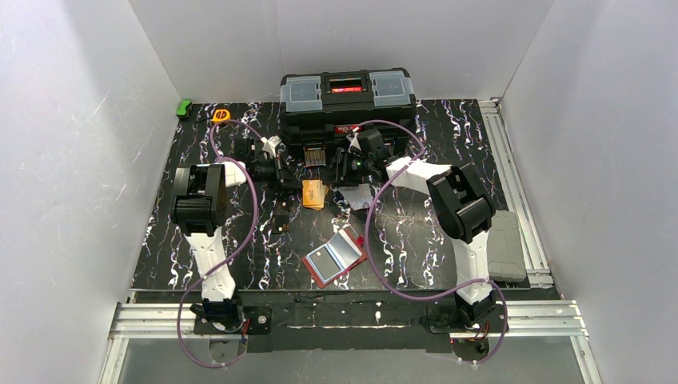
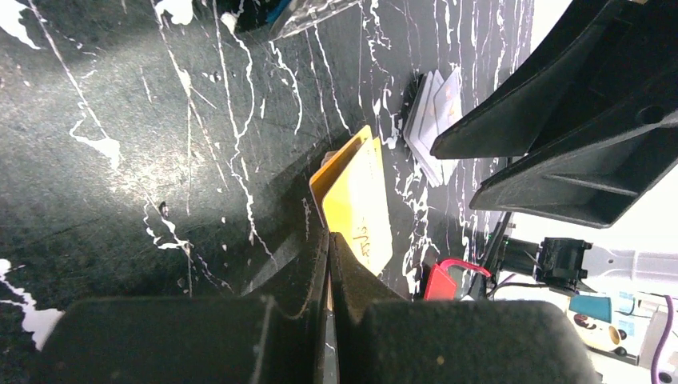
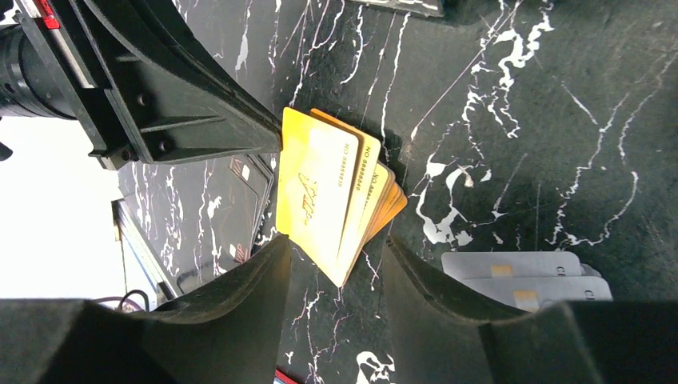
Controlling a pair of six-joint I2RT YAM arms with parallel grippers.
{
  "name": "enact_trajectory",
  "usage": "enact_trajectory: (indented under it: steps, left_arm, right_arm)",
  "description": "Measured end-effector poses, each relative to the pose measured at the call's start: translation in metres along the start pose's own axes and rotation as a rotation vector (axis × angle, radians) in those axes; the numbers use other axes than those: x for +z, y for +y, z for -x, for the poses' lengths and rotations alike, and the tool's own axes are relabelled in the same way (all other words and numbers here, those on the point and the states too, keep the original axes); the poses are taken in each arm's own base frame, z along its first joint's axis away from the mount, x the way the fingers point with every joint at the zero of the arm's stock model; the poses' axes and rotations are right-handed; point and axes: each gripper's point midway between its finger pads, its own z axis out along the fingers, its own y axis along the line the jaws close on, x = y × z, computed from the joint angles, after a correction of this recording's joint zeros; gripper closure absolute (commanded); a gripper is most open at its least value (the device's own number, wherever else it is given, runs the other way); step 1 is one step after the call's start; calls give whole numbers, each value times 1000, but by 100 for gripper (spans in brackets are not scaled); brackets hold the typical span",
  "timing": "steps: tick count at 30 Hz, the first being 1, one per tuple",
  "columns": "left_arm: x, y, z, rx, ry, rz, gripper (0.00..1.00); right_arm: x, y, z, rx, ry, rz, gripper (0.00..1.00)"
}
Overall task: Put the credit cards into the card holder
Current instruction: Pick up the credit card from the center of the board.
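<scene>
Cards: thin orange plastic cards (image 3: 320, 184) lay fanned; light, stiff, slippery; an edge looked best to pinch.
Left hand (image 2: 328, 240): pinched shut on their edge.
Right hand (image 3: 336, 244): stood open over them.
Holder: red folding card holder (image 1: 336, 256), open, at their 5 o'clock.

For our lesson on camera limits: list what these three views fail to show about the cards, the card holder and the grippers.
Left wrist: card holder mostly hidden behind the left gripper; only a red corner shows.
Right wrist: grey cards partly covered by the right gripper; count unclear.
Left wrist: how many orange cards the left gripper pinches is hidden between its fingers.
Top external: card print too small.
</scene>
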Motion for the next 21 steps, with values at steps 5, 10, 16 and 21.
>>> enact_trajectory:
  steps: [5,10,16,21]
  left_arm:
    - [-4,-5,-1,-3,0,-12,100]
    - [-9,-9,-1,-2,-2,-23,100]
    - [-13,-8,-5,-8,4,-24,100]
    - [-15,-3,-15,-26,23,-17,100]
  right_arm:
    - [1,4,-2,-1,5,9,46]
    - [2,11,-4,9,16,39,45]
    - [5,17,-4,26,29,82,45]
    - [15,20,-6,29,48,102,44]
